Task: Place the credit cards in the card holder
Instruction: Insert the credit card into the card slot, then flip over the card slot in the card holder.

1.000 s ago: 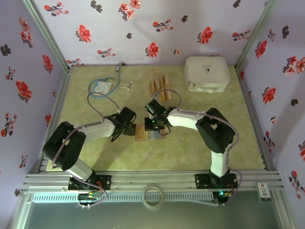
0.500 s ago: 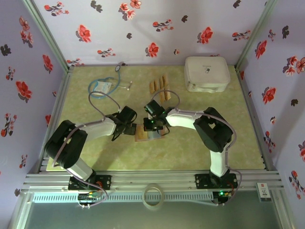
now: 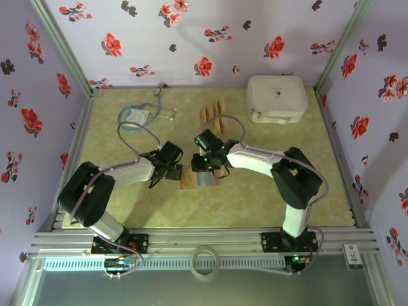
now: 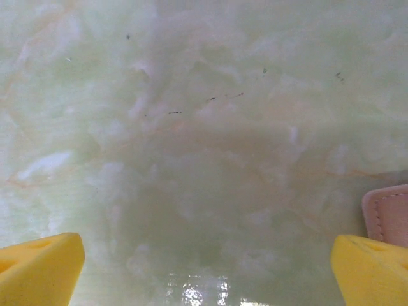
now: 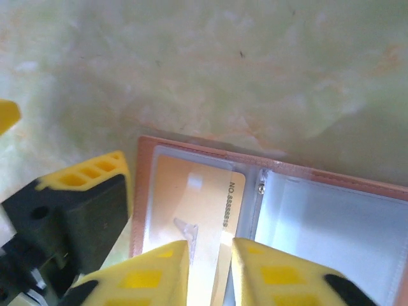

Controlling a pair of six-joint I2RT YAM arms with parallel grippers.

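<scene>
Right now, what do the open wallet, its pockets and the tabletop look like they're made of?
The reddish-brown folding card holder looks like leather or imitation leather: matte, with a stitched edge. Its transparent inner pockets seem glossy plastic, showing glare. The green marbled tabletop looks like smooth laminate or vinyl; it reflects light.

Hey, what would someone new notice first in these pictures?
The open card holder lies mid-table, a tan card already in one clear pocket, the right gripper just above it. Farther back, more credit cards wait in a row near a white case.
</scene>
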